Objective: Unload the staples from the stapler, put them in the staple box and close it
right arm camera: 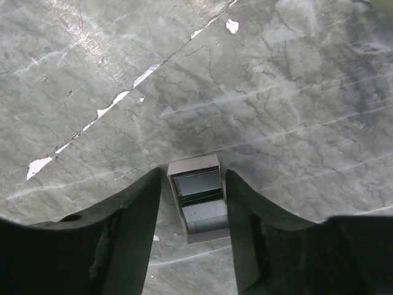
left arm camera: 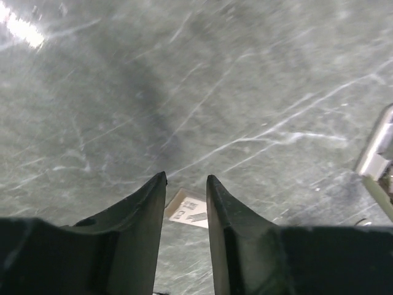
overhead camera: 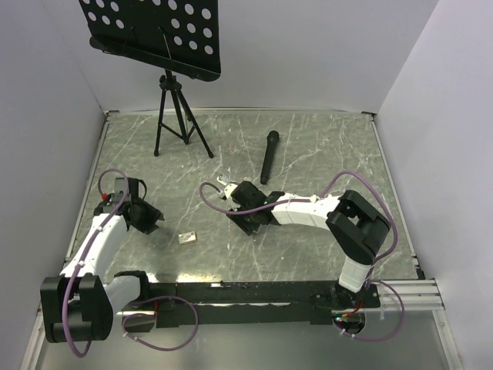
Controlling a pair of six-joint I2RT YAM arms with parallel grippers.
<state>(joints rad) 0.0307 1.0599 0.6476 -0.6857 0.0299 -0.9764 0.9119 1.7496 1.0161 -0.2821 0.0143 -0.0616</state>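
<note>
The stapler (overhead camera: 227, 187), white and silver, lies on the table mid-centre, just past my right wrist; its metal end shows at the right edge of the left wrist view (left arm camera: 377, 153). My right gripper (overhead camera: 248, 220) is open and points down. In its wrist view the gripper (right arm camera: 193, 172) straddles a small open box of staples (right arm camera: 199, 196) lying on the table. My left gripper (overhead camera: 154, 220) is open and empty, low over the table. In its wrist view the gripper (left arm camera: 186, 178) frames a small white printed card or lid (left arm camera: 187, 209), which also shows in the top view (overhead camera: 186, 237).
A black microphone (overhead camera: 268, 156) lies behind the stapler. A music stand on a tripod (overhead camera: 179, 116) stands at the back left. White walls close in the marble table (overhead camera: 323, 146) on three sides.
</note>
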